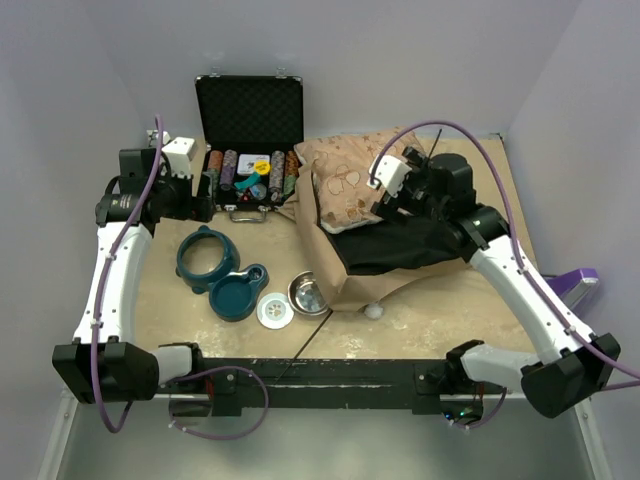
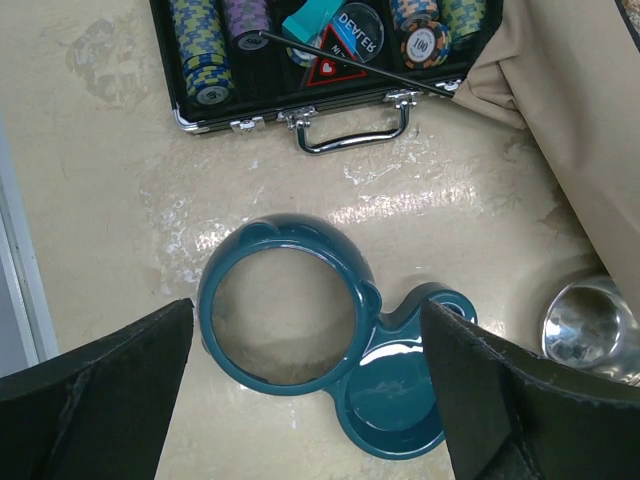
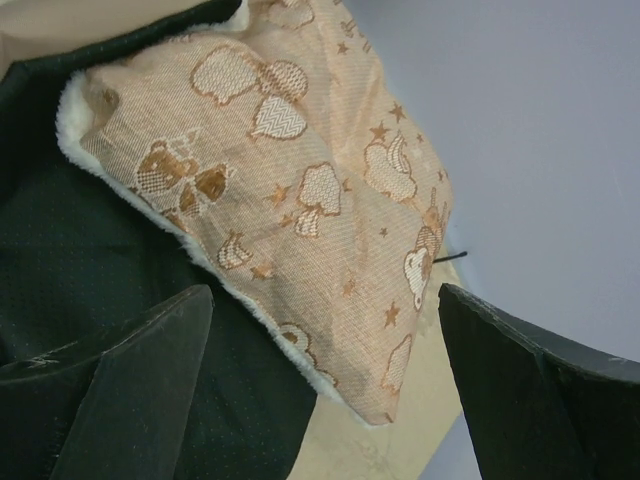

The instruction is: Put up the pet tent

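Note:
The pet tent point(image 1: 395, 255) lies collapsed at centre right, tan canvas with the black lining showing on top. Its white pom-pom point(image 1: 373, 311) lies at its near edge. A thin black pole point(image 2: 350, 62) runs from the tan canvas point(image 2: 580, 120) across the chip case. My right gripper point(image 1: 392, 205) is open and empty above the tent's far side. In the right wrist view it point(image 3: 325, 390) hovers over the black lining point(image 3: 90, 260) and the patterned pillow point(image 3: 290, 190). My left gripper point(image 1: 205, 198) is open and empty; in the left wrist view it point(image 2: 310, 400) hangs above the teal bowl stand.
An open black case of poker chips point(image 1: 250, 120) stands at the back left. A teal double bowl stand point(image 1: 215, 265), a white round disc point(image 1: 274, 310) and a steel bowl point(image 1: 307, 293) lie left of the tent. The pillow point(image 1: 350, 175) lies partly on the tent's black lining, at its far side. Walls close three sides.

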Controlling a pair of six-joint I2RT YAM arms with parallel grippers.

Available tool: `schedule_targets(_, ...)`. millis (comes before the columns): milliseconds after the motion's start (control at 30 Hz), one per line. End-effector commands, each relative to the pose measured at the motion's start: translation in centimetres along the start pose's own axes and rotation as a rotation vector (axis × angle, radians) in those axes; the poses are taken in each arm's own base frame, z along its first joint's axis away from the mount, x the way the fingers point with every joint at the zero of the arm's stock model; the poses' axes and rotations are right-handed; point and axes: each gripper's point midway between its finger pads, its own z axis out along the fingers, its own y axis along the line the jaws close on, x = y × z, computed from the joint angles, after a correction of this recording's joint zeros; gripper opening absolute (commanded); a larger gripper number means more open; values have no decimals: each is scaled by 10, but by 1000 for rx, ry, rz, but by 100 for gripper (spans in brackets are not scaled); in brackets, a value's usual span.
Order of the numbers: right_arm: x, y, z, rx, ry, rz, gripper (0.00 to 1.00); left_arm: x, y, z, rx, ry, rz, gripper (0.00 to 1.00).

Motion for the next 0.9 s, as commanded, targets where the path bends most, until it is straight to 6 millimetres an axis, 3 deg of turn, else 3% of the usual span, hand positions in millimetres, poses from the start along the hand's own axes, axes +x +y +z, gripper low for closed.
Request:
schedule_targets(0, 13, 6, 22, -11, 60, -107, 99, -24, -6, -13, 27, -86, 9, 100)
schedule_targets(333, 49, 20, 104, -189, 200, -328, 99, -14, -12, -6, 75, -41, 14, 100)
schedule_targets(667, 88, 41, 183, -284, 277, -382, 97, -4, -14, 1, 89, -23, 4, 100)
schedule_targets(767, 105, 56, 192, -366, 331, -368, 72, -3, -20, 2, 121, -28, 13, 100)
schedule_targets(800, 108, 59, 194, -377, 346, -350, 57, -4, -21, 1, 127, -35, 13, 100)
schedule_targets(833, 110, 57, 195, -375, 353, -329, 35, -5, -22, 1, 136, -40, 16, 100)
schedule_targets(867, 108, 55, 195, -362, 351, -310, 21, -8, -22, 0, 138, -48, 19, 100)
